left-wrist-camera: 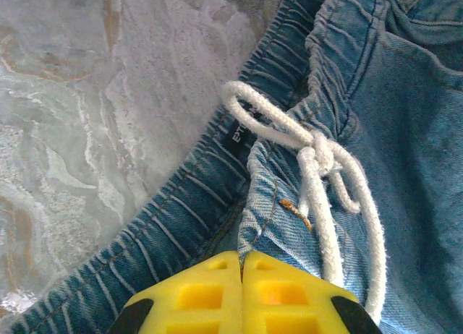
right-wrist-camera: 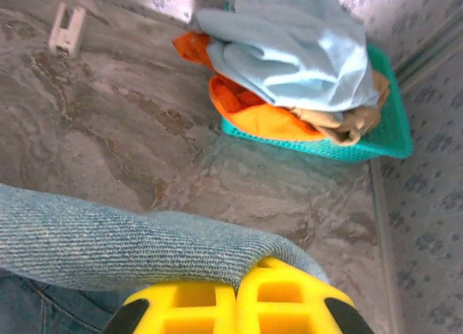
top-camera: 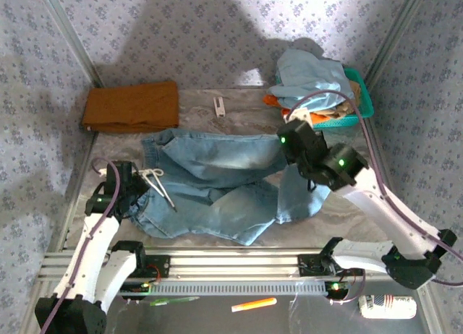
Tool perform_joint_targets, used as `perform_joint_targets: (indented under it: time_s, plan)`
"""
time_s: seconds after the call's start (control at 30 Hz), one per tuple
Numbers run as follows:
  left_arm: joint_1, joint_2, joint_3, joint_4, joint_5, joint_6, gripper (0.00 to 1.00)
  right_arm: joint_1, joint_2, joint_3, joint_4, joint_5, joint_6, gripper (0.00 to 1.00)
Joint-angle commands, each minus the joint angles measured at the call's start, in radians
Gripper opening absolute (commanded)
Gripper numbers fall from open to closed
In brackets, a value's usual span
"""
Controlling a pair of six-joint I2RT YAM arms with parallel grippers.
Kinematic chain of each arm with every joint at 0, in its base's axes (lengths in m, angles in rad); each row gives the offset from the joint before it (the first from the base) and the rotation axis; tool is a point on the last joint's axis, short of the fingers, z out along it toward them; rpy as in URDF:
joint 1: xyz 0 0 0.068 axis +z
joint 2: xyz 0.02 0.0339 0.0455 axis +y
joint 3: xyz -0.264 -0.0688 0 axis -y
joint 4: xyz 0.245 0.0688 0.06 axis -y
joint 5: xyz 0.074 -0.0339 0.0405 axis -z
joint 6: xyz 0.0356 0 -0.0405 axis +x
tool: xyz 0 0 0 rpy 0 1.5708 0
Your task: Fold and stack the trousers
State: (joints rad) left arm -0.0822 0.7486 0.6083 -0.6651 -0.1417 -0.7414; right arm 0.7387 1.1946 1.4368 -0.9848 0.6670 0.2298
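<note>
The right gripper point(right-wrist-camera: 236, 287) hides a leg end. The trousers point(top-camera: 217, 182) run waistband left, legs right. Its jaws and the left gripper point(left-wrist-camera: 241, 260) both clench denim.

Left pincer point(left-wrist-camera: 241, 262) and right pincer point(right-wrist-camera: 236, 287) both clamp the trousers point(top-camera: 217, 171).

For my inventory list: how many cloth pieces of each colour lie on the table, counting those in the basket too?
Faded blue denim: 1, the trousers
Mustard-brown: 1, the folded cloth
Pale blue: 1, the garment atop the basket
Orange: 1, the orange cloth, as far as visible
Tan: 1, the tan cloth
Total: 5
</note>
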Motion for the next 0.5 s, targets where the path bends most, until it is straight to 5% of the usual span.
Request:
perform_joint_targets:
  time_s: [0.0, 0.13, 0.23, 0.3, 0.37, 0.43, 0.47]
  plan:
    - [0.019, -0.018, 0.03, -0.008, -0.017, 0.014, 0.0, -0.14, 0.118, -0.009, 0.137, -0.217, -0.058, 0.07]
    - [0.037, -0.044, 0.048, -0.068, -0.056, 0.022, 0.0, -0.224, 0.283, 0.006, 0.168, -0.337, -0.031, 0.19]
    - [0.065, -0.051, 0.063, -0.073, -0.055, 0.027, 0.0, -0.232, 0.351, 0.042, 0.141, -0.32, -0.011, 0.55]
    - [0.073, -0.029, 0.076, -0.067, -0.012, 0.035, 0.05, -0.225, 0.333, 0.051, 0.122, -0.29, -0.002, 0.63]
    - [0.074, 0.001, 0.097, -0.076, 0.039, 0.04, 0.44, -0.213, 0.278, 0.034, 0.113, -0.276, 0.02, 0.68]
    - [0.071, 0.004, 0.117, -0.086, 0.075, 0.041, 0.73, -0.191, 0.208, -0.015, 0.1, -0.291, 0.05, 0.7]
    - [0.07, -0.005, 0.13, -0.094, 0.087, 0.043, 0.79, -0.174, 0.175, -0.054, 0.092, -0.297, 0.07, 0.7]
